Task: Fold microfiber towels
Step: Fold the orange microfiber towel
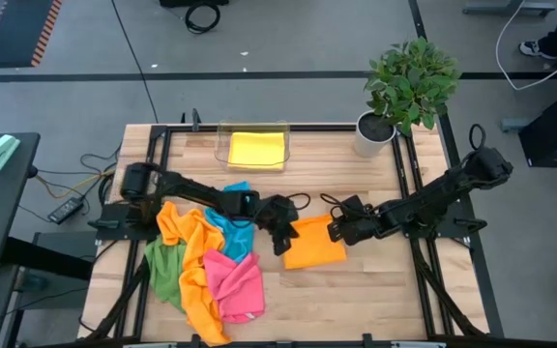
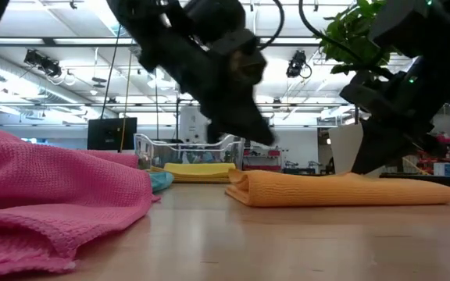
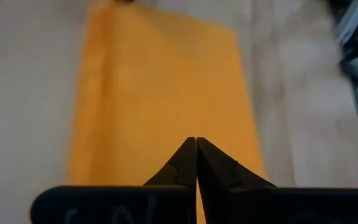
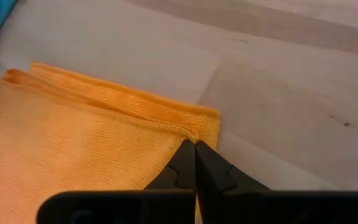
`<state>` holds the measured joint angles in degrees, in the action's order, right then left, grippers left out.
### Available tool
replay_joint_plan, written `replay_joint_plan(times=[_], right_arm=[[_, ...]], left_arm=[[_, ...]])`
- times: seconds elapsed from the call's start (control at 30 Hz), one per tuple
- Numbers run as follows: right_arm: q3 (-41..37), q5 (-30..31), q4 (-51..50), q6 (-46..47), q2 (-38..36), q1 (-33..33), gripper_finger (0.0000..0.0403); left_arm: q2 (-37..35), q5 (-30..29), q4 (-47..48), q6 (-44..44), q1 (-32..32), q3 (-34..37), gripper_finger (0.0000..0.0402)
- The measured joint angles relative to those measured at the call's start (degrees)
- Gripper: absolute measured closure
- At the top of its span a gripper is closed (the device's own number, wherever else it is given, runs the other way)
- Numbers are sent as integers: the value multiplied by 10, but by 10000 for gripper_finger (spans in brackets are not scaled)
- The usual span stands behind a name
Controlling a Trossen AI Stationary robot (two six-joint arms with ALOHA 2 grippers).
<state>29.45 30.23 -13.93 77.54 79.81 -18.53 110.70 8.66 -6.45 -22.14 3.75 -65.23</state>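
Note:
A folded orange towel (image 1: 315, 246) lies flat on the wooden table's middle (image 2: 342, 190). My left gripper (image 1: 280, 242) is shut and hovers over the towel's left end, its tips (image 2: 266, 140) clear above the cloth (image 3: 160, 93). My right gripper (image 1: 339, 232) is shut at the towel's far right corner (image 4: 194, 142). A loose pile of orange, blue, green and pink towels (image 1: 206, 261) lies at the left. A folded yellow towel (image 1: 256, 150) lies in the clear tray (image 1: 224, 135). My right gripper's shut fingertips (image 4: 188, 155) meet the hemmed corner of the orange towel's upper layer (image 4: 182, 129). The fingers slant down from the table's right side. The towel lies flat on the table; whether any cloth sits between the tips, I cannot tell.
A potted plant (image 1: 409, 77) stands at the far right corner. The pink towel (image 2: 45, 195) of the pile bulks at the near left. Bare wood (image 1: 356, 300) lies near the front edge, right of the pile.

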Motion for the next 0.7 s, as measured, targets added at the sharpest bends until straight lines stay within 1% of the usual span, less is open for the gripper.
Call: replay_joint_plan(times=[0.07,0.1,0.17,0.27,0.37,0.47,0.6,0.7], right_arm=[[-1,0,-1,-2,0,4,400],[-1,0,-1,-2,0,5,400],[-1,0,-1,-4,0,8,400],[-1,1,-1,-10,0,10,400],[-1,2,-1,-13,0,11,392],[-1,3,-2,-21,0,12,381],[-1,6,-16,-26,-2,23,366],[1,6,-49,-27,-16,40,352]], left_arm=[[31,1,-69,-13,0,0,395],[45,1,-85,-15,-1,-1,394],[69,-8,-85,-21,-6,-5,391],[83,-34,-76,-30,-19,-4,395],[82,-57,-74,-24,-29,-5,395],[74,-61,-73,-22,-39,-5,392],[45,-61,-70,-21,-52,-5,396],[13,-61,-57,-6,-58,-5,393]])
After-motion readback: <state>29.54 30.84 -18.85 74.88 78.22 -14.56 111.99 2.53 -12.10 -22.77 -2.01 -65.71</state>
